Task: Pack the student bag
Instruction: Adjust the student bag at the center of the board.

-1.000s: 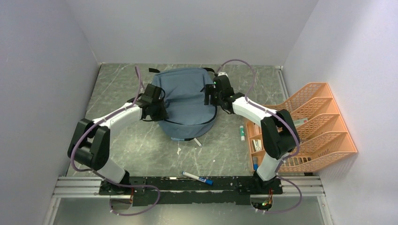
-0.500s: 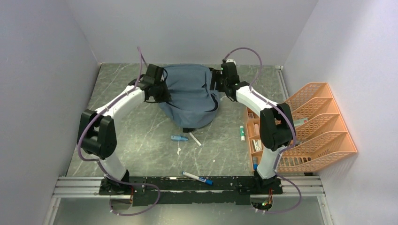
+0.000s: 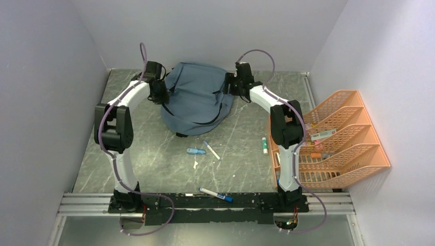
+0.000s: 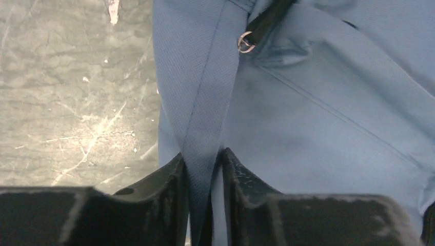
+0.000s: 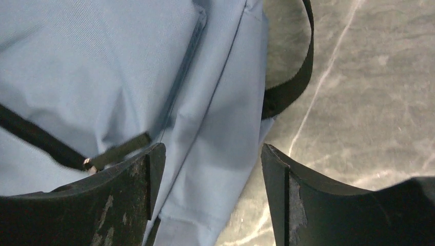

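The student bag (image 3: 197, 97), grey-blue with black straps, lies slumped at the back middle of the table. My left gripper (image 3: 160, 94) is at its left edge. In the left wrist view, that gripper (image 4: 202, 165) is shut on a fold of the bag's fabric (image 4: 318, 118), below a metal zipper ring (image 4: 245, 43). My right gripper (image 3: 229, 86) is at the bag's right edge. In the right wrist view, it (image 5: 213, 154) stands open, with the bag's side seam (image 5: 102, 66) lying loose between the jaws, nearer the left one. A black strap (image 5: 292, 77) loops beside it.
An orange mesh tray rack (image 3: 349, 133) holding small items stands on the right. On the table lie a small blue item (image 3: 195, 151), a white pen (image 3: 212, 150), a green-capped stick (image 3: 264, 145) and a blue-capped marker (image 3: 216, 195) near the front rail.
Both arms have reached further back, and the bag has moved with them toward the rear wall. That uncovered the small blue item and the white pen. The left gripper closed on the fabric.
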Tool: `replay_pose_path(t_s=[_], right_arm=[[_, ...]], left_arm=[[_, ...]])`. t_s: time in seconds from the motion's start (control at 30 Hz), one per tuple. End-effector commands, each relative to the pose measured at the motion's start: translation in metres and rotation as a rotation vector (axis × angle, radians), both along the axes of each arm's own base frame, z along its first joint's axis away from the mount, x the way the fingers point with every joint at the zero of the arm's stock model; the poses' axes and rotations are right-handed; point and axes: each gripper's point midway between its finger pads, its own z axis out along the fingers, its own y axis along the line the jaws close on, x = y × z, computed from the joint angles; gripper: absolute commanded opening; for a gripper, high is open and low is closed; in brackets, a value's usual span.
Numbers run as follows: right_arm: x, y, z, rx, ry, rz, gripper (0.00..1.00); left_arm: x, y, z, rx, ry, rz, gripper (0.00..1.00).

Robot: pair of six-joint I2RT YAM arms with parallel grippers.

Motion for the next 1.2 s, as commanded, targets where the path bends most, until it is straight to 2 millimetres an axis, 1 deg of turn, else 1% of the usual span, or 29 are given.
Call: replay_pose_path(t_s=[0.0, 0.07, 0.1, 0.13, 0.3, 0.33, 0.37, 0.5, 0.6, 0.67, 0.77, 0.8, 0.9, 0.93, 0.97, 1.03, 1.1, 1.13, 1.17], right_arm=[[0.021, 0.005, -0.004, -0.022, -0.007, 0.022, 0.73], [0.029, 0.003, -0.007, -0.052, -0.013, 0.016, 0.75], [0.033, 0.002, -0.006, -0.056, -0.021, 0.017, 0.75], [0.038, -0.003, -0.006, -0.069, -0.032, 0.0, 0.76], [0.06, -0.007, 0.001, -0.059, -0.072, -0.005, 0.8], [0.064, -0.004, 0.001, -0.044, -0.072, 0.012, 0.81], [0.068, -0.003, -0.004, -0.039, -0.066, 0.022, 0.81], [0.083, 0.006, -0.007, -0.004, -0.082, 0.081, 0.81], [0.091, 0.009, -0.007, 0.024, -0.097, 0.114, 0.79], [0.095, 0.01, -0.008, 0.039, -0.113, 0.128, 0.76], [0.102, 0.009, -0.009, 0.054, -0.135, 0.137, 0.69], [0.103, 0.009, -0.011, 0.059, -0.134, 0.142, 0.65], [0.102, 0.009, -0.015, 0.074, -0.124, 0.162, 0.52], [0.1, 0.008, -0.017, 0.076, -0.118, 0.161, 0.45], [0.098, 0.006, -0.018, 0.078, -0.118, 0.156, 0.35], [0.094, 0.002, -0.013, 0.077, -0.125, 0.139, 0.24], [0.089, -0.004, -0.012, 0.074, -0.127, 0.119, 0.09], [0.086, -0.006, -0.011, 0.071, -0.126, 0.105, 0.01], [0.083, -0.011, -0.011, 0.067, -0.118, 0.088, 0.0]], left_arm=[[0.0, 0.019, -0.01, 0.036, 0.029, 0.003, 0.44], [-0.006, 0.018, -0.006, 0.013, 0.013, 0.022, 0.63], [-0.011, 0.02, -0.004, 0.011, 0.011, 0.038, 0.68], [-0.015, 0.02, -0.001, 0.003, 0.007, 0.049, 0.71], [-0.047, 0.012, 0.011, -0.09, -0.008, 0.082, 0.73], [-0.053, 0.009, 0.013, -0.115, -0.009, 0.086, 0.73], [-0.058, 0.004, 0.015, -0.148, -0.016, 0.08, 0.73], [-0.077, -0.018, 0.025, -0.251, -0.035, 0.056, 0.74], [-0.088, -0.029, 0.023, -0.24, -0.035, 0.035, 0.74], [-0.095, -0.032, 0.016, -0.236, -0.015, 0.035, 0.74], [-0.1, -0.035, 0.005, -0.241, 0.01, 0.036, 0.73], [-0.101, -0.037, 0.003, -0.248, 0.014, 0.031, 0.72], [-0.099, -0.043, -0.004, -0.258, 0.019, 0.01, 0.66], [-0.099, -0.044, -0.007, -0.254, 0.026, 0.005, 0.63], [-0.099, -0.046, -0.011, -0.255, 0.039, -0.003, 0.58], [-0.099, -0.048, -0.02, -0.257, 0.068, -0.016, 0.48], [-0.098, -0.052, -0.026, -0.268, 0.089, -0.031, 0.34], [-0.096, -0.053, -0.029, -0.271, 0.096, -0.033, 0.22], [-0.093, -0.054, -0.029, -0.273, 0.096, -0.034, 0.14]])
